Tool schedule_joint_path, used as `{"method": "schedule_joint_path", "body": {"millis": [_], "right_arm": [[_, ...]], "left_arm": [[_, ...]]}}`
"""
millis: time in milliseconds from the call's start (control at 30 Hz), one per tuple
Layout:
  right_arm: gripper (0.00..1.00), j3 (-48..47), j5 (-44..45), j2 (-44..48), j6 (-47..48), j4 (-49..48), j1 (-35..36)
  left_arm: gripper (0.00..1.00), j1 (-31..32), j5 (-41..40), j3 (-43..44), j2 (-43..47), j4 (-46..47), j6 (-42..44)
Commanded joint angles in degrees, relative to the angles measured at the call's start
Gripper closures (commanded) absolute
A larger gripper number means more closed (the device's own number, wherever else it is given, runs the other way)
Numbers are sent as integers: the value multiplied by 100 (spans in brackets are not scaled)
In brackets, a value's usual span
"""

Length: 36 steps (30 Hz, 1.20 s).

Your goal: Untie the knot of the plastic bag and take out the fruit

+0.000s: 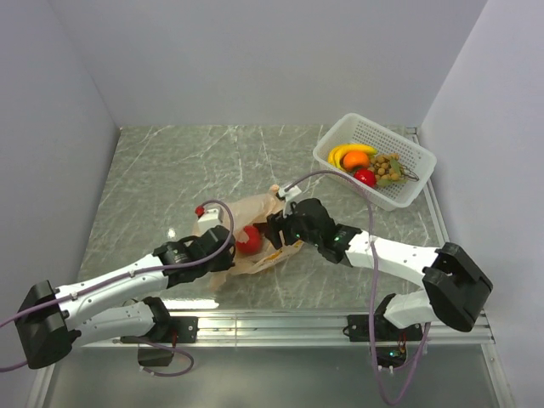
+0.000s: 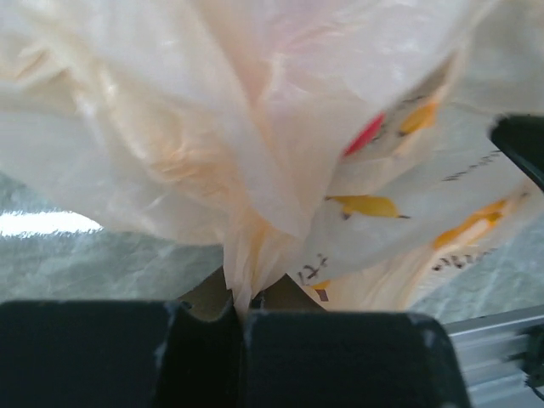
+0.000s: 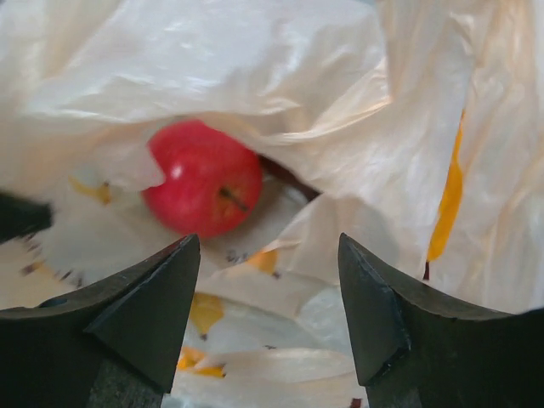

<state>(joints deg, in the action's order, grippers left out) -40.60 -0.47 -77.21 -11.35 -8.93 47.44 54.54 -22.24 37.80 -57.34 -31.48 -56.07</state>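
The plastic bag [image 1: 255, 255] lies crumpled on the counter [image 1: 170, 170] at its middle, between the 2 arms. The left fingers [image 2: 244, 331] are clenched on a gathered fold of the bag's thin peach plastic, which rises in a pinched pleat straight out of their tips; yellow-orange and red printed marks show on the film to the right. The right fingers [image 1: 280, 228] are spread apart at the bag's right side, grasping nothing, and their wrist view looks between them into the bag. There 1 red apple [image 3: 202, 177] rests on the printed plastic, with a flap of the bag arched just over it. From above, the same apple shows in the bag between the 2 sets of fingers.

Well apart, at the counter's far right corner, stands a white basket [image 1: 410, 194]. In it lie a banana [image 1: 340, 155], an orange [image 1: 356, 158], grapes [image 1: 387, 167] and a second red apple [image 1: 365, 177], all close together.
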Motion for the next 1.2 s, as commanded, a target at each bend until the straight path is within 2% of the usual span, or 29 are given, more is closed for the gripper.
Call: {"method": "schedule_joint_path", "body": {"millis": [0,200,400,633,800,1067,1167], "right_arm": [[27,-290,-199,14,221,58,247],[26,-755,-199,-425,222,163,564],[12,-1327,143,-1234,107,172,837],[5,-1582,319,-1920,555,-65,872],[3,-1951,653,-2438,968,-82,872],[2,-2329,196,-3063,925,-470,872],[8,-2435,345,-3256,898,-443,872]], "left_arm": [[99,-93,176,-238,48,159,-352],[99,-137,168,-300,-154,213,-334],[99,-242,62,-317,-111,371,-457],[99,-444,97,-519,258,582,-633],[99,-603,395,-625,259,801,-527],[100,-612,589,-660,153,995,-422],[99,-612,598,-678,153,1022,-413]]}}
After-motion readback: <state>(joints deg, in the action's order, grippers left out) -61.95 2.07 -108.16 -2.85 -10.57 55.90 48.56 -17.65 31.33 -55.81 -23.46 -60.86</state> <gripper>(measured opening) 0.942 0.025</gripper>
